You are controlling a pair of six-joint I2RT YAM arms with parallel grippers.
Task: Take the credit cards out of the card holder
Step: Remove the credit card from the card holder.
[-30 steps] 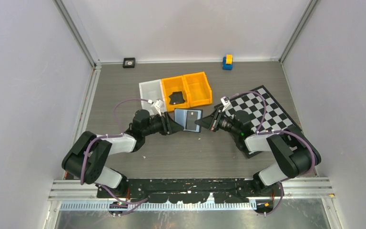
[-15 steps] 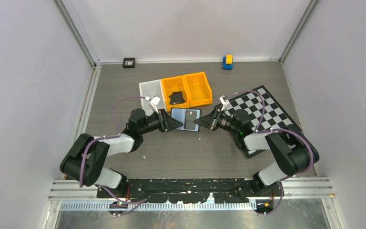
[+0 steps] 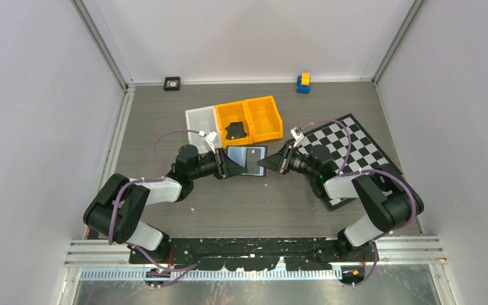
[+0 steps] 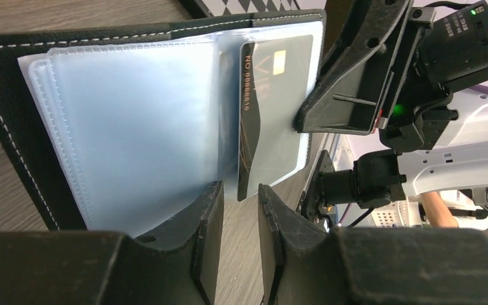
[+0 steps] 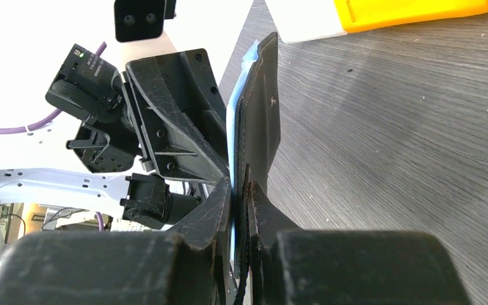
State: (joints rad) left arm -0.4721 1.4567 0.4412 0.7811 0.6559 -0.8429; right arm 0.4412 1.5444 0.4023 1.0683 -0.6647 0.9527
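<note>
One card holder (image 3: 246, 159) hangs open between the two arms, above the tabletop (image 3: 260, 210) and just on the near side of the bins. It is black with pale stitching along the edge. Inside is a sheaf of clear, blue-grey plastic sleeves.

One card (image 4: 273, 70) shows in the holder. It is dark with a lighter sweep across it and a gold chip near one end. It bears a printed line starting "NO" with digits after it, too fine to read surely, and large pale letters that begin "VI". Its near end sticks out of a sleeve.

The left pincer (image 4: 240, 190) stands a little spread, its tips at the card's near end; whether they touch it cannot be told. The right pincer (image 5: 238, 185) is pressed together on the opposite edge of the holder, pinching the black cover and a sleeve.

There are two orange bins (image 3: 265, 121) side by side, with one white tray (image 3: 200, 121) touching the left one. The left orange bin holds loose cards (image 3: 236, 130), dark and too small to count. To the right lies one checkered board (image 3: 356, 143). At the far edge stand one small black square block (image 3: 172, 83) and one blue-and-yellow toy (image 3: 303, 82).
</note>
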